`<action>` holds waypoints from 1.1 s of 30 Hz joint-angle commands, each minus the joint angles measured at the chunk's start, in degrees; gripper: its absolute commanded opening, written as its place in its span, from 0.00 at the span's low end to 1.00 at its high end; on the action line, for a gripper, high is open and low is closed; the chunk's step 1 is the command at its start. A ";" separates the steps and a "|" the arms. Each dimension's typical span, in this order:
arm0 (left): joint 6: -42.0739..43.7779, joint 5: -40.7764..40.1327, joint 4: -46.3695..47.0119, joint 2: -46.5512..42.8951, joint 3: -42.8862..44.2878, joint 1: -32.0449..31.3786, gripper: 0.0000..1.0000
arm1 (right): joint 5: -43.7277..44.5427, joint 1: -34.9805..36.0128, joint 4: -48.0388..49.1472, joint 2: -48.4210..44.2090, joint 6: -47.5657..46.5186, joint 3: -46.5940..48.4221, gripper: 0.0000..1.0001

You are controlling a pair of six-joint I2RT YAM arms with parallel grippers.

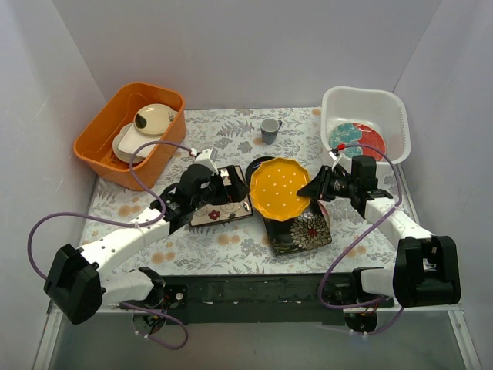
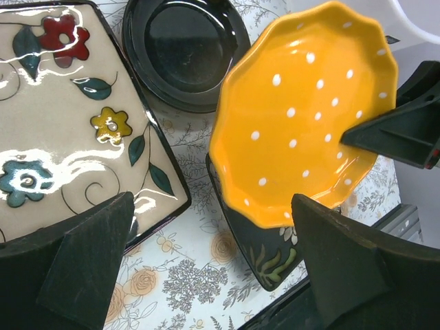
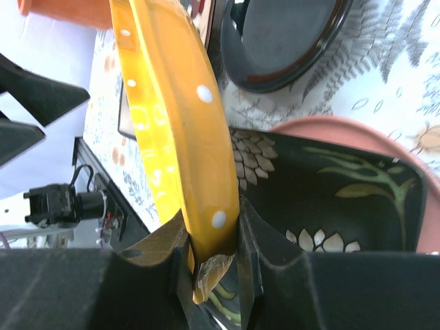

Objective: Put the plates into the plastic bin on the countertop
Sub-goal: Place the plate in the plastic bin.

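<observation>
My right gripper (image 1: pixel 314 189) is shut on the rim of the yellow scalloped plate (image 1: pixel 279 188) and holds it tilted above the black square plate with white flowers (image 1: pixel 302 230); the wrist view shows its edge (image 3: pixel 180 117) pinched between the jaws. A pink plate (image 3: pixel 344 127) lies under the black square one. My left gripper (image 1: pixel 225 187) is open over the cream square flowered plate (image 1: pixel 223 210), which fills the left of its wrist view (image 2: pixel 62 117). A small black plate (image 2: pixel 182 51) lies behind. The white plastic bin (image 1: pixel 368 104) at the back right holds the round red-teal plate (image 1: pixel 356 139).
An orange tub (image 1: pixel 131 132) with plain cream dishes stands at the back left. A small grey-blue cup (image 1: pixel 269 130) stands at the back middle of the fern-print countertop (image 1: pixel 231 247). White walls close in the back and both sides.
</observation>
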 commanded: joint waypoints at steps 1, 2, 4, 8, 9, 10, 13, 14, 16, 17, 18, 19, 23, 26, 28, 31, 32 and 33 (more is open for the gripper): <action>0.31 1.54 2.47 1.24 -1.09 0.15 0.98 | -1.33 0.22 3.85 -2.92 2.62 6.37 0.01; 0.48 1.54 3.09 1.94 -1.44 0.15 0.98 | -0.88 0.22 2.98 -3.10 2.62 6.73 0.01; 1.19 3.19 4.32 2.91 -1.27 0.15 0.98 | 0.87 0.22 2.09 -3.71 2.35 7.43 0.01; 1.80 4.79 5.90 5.02 -1.01 0.07 0.98 | 4.39 0.13 1.13 -5.12 2.35 8.22 0.01; 1.89 5.23 6.17 5.46 -1.18 0.07 0.98 | 5.18 0.13 0.34 -5.12 2.26 8.66 0.01; 2.07 5.49 6.86 5.55 -1.44 0.07 0.98 | 6.14 0.13 -0.28 -5.03 2.18 9.19 0.01; 2.50 5.76 6.96 5.90 -1.97 0.07 0.98 | 7.11 -0.13 -0.63 -4.07 2.00 11.21 0.01; 2.59 5.67 6.96 5.81 -2.15 0.07 0.98 | 7.12 -0.22 -0.63 -3.63 2.00 12.08 0.01; 2.68 5.41 7.05 5.38 -2.59 0.07 0.98 | 6.07 -0.48 -0.02 -2.23 2.61 13.05 0.01; 2.68 5.32 6.96 5.11 -2.76 0.07 0.98 | 6.24 -0.66 -0.19 -1.79 2.53 13.58 0.01; 2.60 5.15 6.96 4.76 -3.03 0.07 0.98 | 6.59 -0.66 -0.37 -1.00 2.44 15.06 0.01; 2.51 4.80 6.96 4.15 -3.64 0.07 0.98 | 6.94 -0.83 -0.72 -0.64 2.09 15.69 0.01; 2.07 3.74 6.61 2.56 -4.79 0.07 0.98 | 6.94 -2.67 -0.37 1.20 2.00 18.50 0.01; 1.89 3.47 6.52 1.95 -5.23 0.07 0.98 | 6.85 -3.99 1.73 2.70 3.40 19.91 0.01; 1.80 3.47 6.43 1.95 -5.23 0.07 0.98 | 6.59 -4.52 2.79 3.93 4.37 21.14 0.01; 1.54 3.65 5.56 2.21 -5.05 0.07 0.98 | 6.15 -5.58 4.20 5.86 5.43 22.54 0.01; 1.45 3.74 5.38 2.04 -5.31 0.07 0.98 | 6.15 -5.58 4.55 6.21 5.78 22.81 0.01; 1.10 3.56 5.12 1.60 -5.49 0.07 0.98 | 5.98 -5.67 4.72 7.17 5.95 23.16 0.01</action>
